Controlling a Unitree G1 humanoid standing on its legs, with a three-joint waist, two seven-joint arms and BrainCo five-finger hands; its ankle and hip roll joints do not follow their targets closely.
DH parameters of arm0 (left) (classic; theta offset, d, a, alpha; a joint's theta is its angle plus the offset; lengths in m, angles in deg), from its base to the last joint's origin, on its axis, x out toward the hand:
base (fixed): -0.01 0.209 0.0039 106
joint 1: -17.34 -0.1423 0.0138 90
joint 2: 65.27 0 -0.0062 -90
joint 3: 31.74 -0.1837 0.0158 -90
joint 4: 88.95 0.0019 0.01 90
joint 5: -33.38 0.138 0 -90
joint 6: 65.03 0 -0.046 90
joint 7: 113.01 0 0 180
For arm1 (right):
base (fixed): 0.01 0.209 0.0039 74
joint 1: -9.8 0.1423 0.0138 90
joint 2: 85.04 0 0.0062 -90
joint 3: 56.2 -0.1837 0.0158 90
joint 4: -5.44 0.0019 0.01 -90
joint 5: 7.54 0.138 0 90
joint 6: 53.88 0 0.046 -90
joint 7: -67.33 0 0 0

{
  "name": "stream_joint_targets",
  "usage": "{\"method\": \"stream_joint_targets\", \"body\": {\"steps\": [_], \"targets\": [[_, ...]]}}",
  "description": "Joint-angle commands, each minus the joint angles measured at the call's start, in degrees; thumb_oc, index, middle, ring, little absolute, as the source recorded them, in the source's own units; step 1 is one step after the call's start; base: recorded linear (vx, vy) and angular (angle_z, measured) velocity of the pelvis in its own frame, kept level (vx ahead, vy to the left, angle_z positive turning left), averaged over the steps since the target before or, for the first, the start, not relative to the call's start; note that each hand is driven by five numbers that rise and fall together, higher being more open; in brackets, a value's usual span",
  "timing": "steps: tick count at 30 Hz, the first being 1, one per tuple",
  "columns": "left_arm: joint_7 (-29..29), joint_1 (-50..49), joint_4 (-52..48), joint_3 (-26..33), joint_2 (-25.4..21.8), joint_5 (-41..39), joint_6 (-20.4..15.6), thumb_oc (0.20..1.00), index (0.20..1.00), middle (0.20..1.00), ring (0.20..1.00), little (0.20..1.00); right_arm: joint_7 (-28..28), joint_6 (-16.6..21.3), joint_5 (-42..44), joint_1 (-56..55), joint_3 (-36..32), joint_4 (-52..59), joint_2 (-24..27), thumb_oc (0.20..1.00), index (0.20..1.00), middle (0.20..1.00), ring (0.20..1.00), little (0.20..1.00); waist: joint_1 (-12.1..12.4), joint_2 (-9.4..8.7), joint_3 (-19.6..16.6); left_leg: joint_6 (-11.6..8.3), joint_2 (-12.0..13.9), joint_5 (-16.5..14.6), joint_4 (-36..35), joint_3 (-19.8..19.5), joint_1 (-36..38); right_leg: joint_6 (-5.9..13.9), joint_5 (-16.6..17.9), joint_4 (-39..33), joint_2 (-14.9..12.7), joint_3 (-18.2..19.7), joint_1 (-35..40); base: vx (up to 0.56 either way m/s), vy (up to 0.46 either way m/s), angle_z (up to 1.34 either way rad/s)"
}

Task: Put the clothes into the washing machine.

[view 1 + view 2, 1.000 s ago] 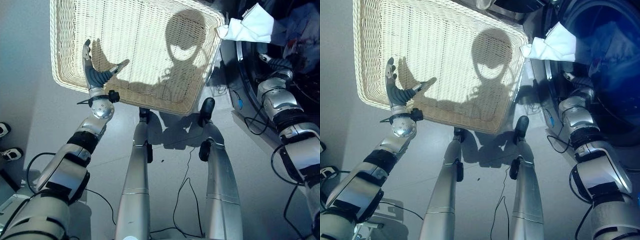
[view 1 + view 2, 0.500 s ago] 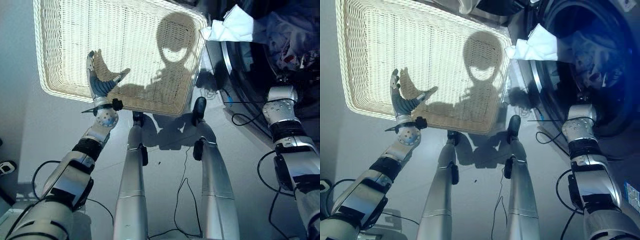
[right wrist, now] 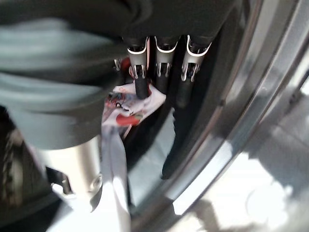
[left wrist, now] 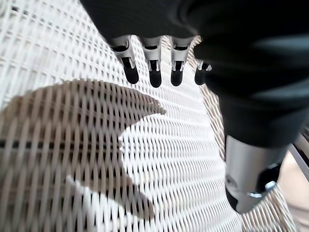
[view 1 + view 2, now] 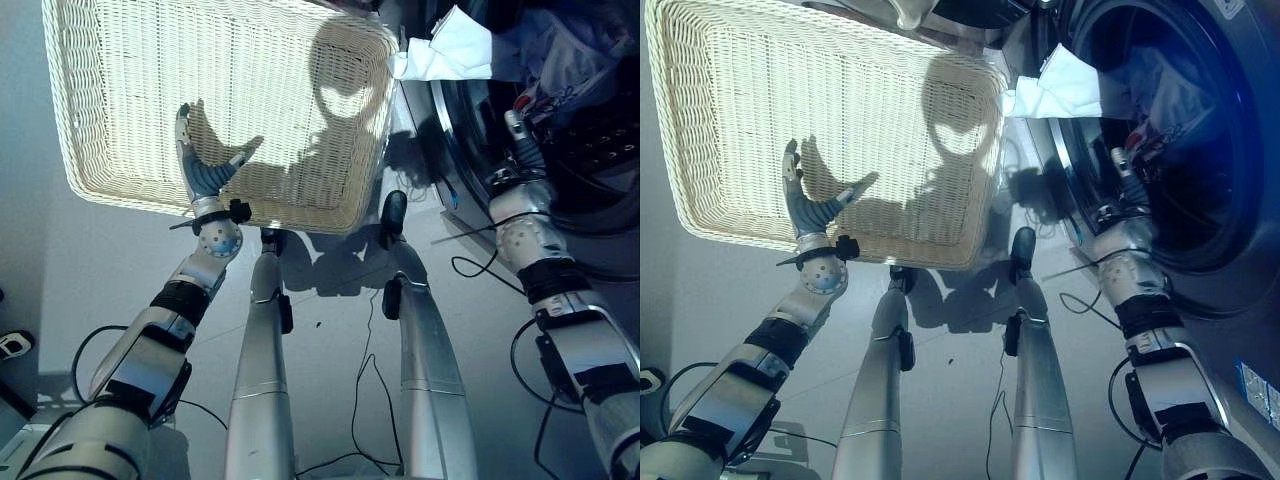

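Note:
My right hand (image 5: 520, 138) reaches into the mouth of the washing machine (image 5: 1072, 205), fingers straight and open. In the right wrist view its fingers (image 3: 141, 81) lie against a red-and-white patterned cloth (image 3: 131, 105) just inside the metal drum rim (image 3: 241, 130), not curled round it. Blue and patterned clothes (image 5: 572, 48) lie inside the drum. A white cloth (image 5: 447, 48) hangs over the drum's edge next to the wicker basket (image 5: 120, 90). My left hand (image 5: 197, 168) hovers open above the basket's near rim, and its fingers (image 4: 154, 72) are spread over the weave (image 4: 96, 159).
The wicker basket sits on the grey floor directly left of the machine, its right rim (image 5: 992, 150) close to the drum opening. A shoe (image 5: 14, 345) shows at the far left edge.
The whole view has shifted, so the camera moved. My right hand, hidden inside the drum half a second ago, now shows at the drum mouth. The left hand keeps its pose.

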Motion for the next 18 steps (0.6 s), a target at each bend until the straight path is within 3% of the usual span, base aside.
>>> {"method": "stream_joint_targets", "body": {"steps": [1,5,9,12,18], "targets": [[-2.3,-0.7,-2.1,3.6,1.0,2.9,-1.4,1.000,1.000,1.000,1.000,1.000,-10.5,-4.4,-23.8,-3.5,2.8,5.2,0.9,1.000,1.000,1.000,1.000,1.000,0.9,1.69,-0.9,3.88,-5.2,-2.1,4.2,1.0,-2.5,2.70,2.0,-1.1,4.6,-3.2,1.3,0.00,-0.004,-0.04],[-0.8,0.2,-1.7,4.0,0.9,2.6,-1.1,1.000,1.000,1.000,1.000,1.000,-14.8,-9.9,-39.1,0.5,5.1,7.0,4.3,1.000,1.000,1.000,1.000,1.000,1.3,2.10,-0.9,3.98,-5.4,-2.5,5.1,0.8,-2.8,3.13,1.6,-0.1,4.1,-3.3,1.0,0.00,-0.006,0.00],[0.6,1.4,-0.9,3.9,0.4,1.6,-1.2,1.000,1.000,1.000,1.000,1.000,-17.9,-12.5,-46.8,4.4,7.8,6.0,6.4,1.000,1.000,1.000,1.000,1.000,1.7,2.46,-0.9,4.07,-5.7,-2.9,5.7,0.5,-3.0,3.36,1.1,0.5,3.7,-3.6,0.8,0.00,-0.013,0.03],[1.2,1.6,-0.7,3.8,-0.1,1.4,-1.3,1.000,1.000,1.000,1.000,1.000,-19.3,-13.1,-51.1,6.1,9.3,5.6,8.0,1.000,1.000,1.000,1.000,1.000,2.0,2.49,-0.9,4.25,-5.8,-3.2,6.1,0.4,-3.1,3.43,1.0,0.9,3.4,-3.9,0.8,0.00,0.000,0.00],[1.6,1.8,-0.9,3.3,-0.9,0.9,-1.1,1.000,1.000,1.000,1.000,1.000,-24.2,-13.6,-49.6,8.1,10.6,4.8,10.3,1.000,1.000,1.000,1.000,1.000,2.3,2.49,-0.9,4.45,-6.0,-3.7,6.6,0.0,-3.0,3.40,0.6,1.2,3.1,-4.3,0.8,0.00,-0.015,0.05]]}}
